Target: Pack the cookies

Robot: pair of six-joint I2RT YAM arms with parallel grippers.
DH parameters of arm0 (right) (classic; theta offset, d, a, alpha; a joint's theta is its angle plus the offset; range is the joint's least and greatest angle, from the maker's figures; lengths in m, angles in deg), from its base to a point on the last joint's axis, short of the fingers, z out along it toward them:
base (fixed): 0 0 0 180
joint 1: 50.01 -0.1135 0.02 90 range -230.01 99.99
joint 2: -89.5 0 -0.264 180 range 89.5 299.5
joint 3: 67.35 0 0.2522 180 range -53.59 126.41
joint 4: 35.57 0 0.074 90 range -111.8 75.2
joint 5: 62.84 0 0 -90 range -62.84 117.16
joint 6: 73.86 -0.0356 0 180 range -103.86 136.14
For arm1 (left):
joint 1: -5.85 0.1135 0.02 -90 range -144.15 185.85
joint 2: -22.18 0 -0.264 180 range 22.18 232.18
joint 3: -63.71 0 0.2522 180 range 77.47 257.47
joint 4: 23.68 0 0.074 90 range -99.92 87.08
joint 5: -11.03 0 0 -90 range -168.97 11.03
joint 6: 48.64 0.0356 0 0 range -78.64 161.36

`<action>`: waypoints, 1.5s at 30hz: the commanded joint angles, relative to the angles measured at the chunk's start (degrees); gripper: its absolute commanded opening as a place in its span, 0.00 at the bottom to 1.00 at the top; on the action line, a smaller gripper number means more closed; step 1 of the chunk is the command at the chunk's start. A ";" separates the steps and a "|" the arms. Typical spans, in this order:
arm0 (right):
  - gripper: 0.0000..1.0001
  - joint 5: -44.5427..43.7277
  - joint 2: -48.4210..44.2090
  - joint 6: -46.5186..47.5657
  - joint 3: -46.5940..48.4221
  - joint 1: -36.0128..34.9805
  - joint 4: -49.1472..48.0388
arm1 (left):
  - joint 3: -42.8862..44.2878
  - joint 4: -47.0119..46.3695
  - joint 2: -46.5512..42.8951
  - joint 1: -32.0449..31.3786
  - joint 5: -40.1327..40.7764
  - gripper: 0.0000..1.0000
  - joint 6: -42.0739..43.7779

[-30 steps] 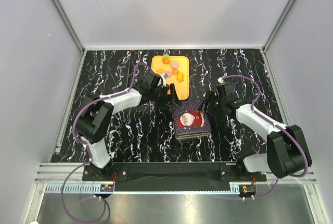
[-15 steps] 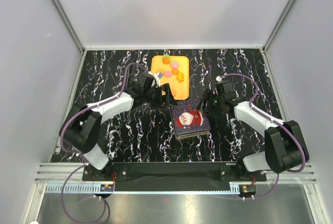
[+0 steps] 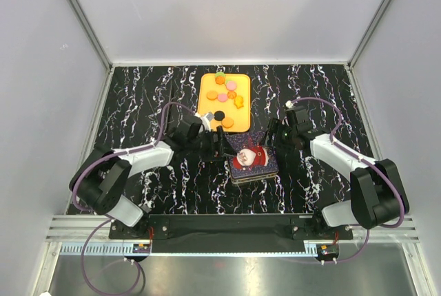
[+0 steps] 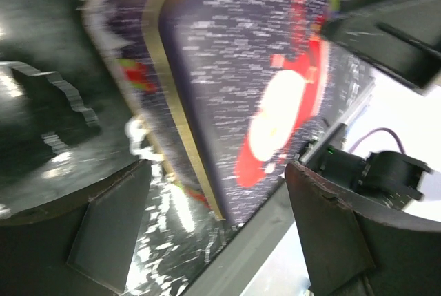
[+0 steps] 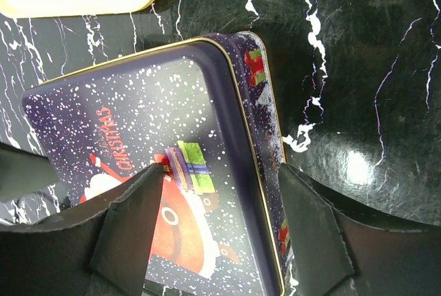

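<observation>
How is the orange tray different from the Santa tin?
The tray is plain orange; the tin is dark blue with a Santa picture. The tray lies open with cookies on it; the tin has its lid on. The tray sits farther back than the tin. Both are rounded rectangles.

Left gripper (image 3: 220, 143): came from behind the tin (image 3: 253, 160) to its left edge.
Right gripper (image 3: 271, 133): jaws spread wider.

the table (image 3: 138, 96), glossy black with white marble veins, spreads beneath the left gripper (image 3: 219, 143) and right gripper (image 3: 271, 133). plain pale grey walls (image 3: 227, 7) rise beyond and to either side of them, joined by aluminium posts (image 3: 83, 14). a bright glare spot (image 5: 358, 166) shines on the table just beside the right gripper.
</observation>
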 commanded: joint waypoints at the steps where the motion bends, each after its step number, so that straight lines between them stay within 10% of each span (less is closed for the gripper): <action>1: 0.75 0.99 0.19 1.00 0.20 -0.36 1.17 | -0.08 -9.87 0.43 -1.71 -1.69 0.84 -3.87; 32: 0.80 4.51 5.37 2.75 3.80 -0.53 1.35 | 5.64 -5.93 9.22 -2.59 3.67 0.82 -4.93; 45: 0.81 3.54 10.12 5.92 7.67 -0.44 2.58 | 11.79 16.48 0.53 -1.01 21.94 0.86 7.82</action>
